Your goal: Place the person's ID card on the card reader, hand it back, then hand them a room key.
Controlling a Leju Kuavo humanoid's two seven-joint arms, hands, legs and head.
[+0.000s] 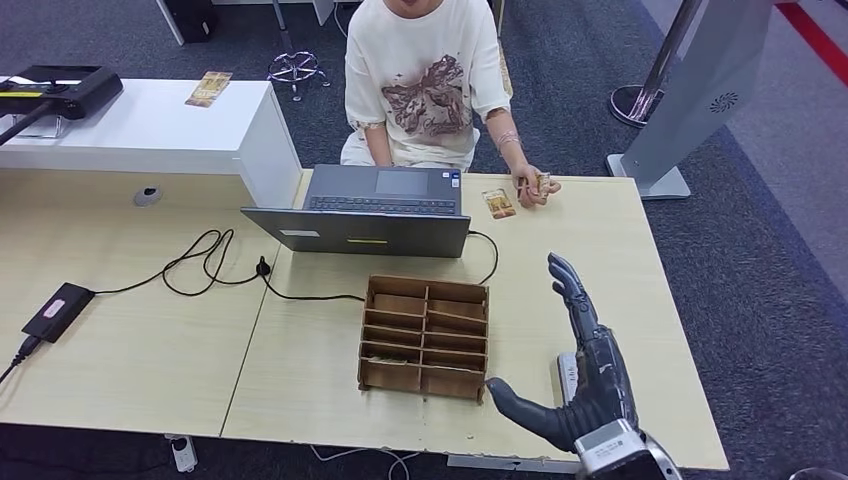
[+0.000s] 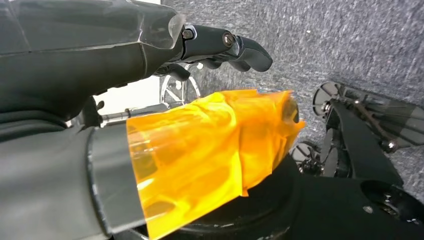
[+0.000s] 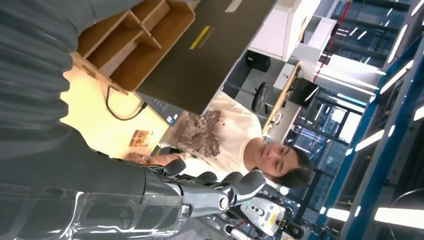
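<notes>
Lying at the table's left part is a black power adapter (image 1: 57,311) with its cable. Further right, a laptop (image 1: 365,208) stands behind a wooden box (image 1: 425,338) of compartments. Beyond the laptop sits a person (image 1: 425,80), whose hand (image 1: 533,187) rests on the table (image 1: 620,250), just beside a small card (image 1: 498,204). At the right, the right hand (image 1: 575,370) hovers over the table, fingers spread and holding nothing. The left hand (image 2: 220,47) hangs over the carpet, fingers curled, nothing in them.

a pale wooden table (image 1: 150,350) carries a laptop (image 1: 375,210), wooden organizer (image 1: 425,337), card (image 1: 498,204) and black adapter (image 1: 58,311).
</notes>
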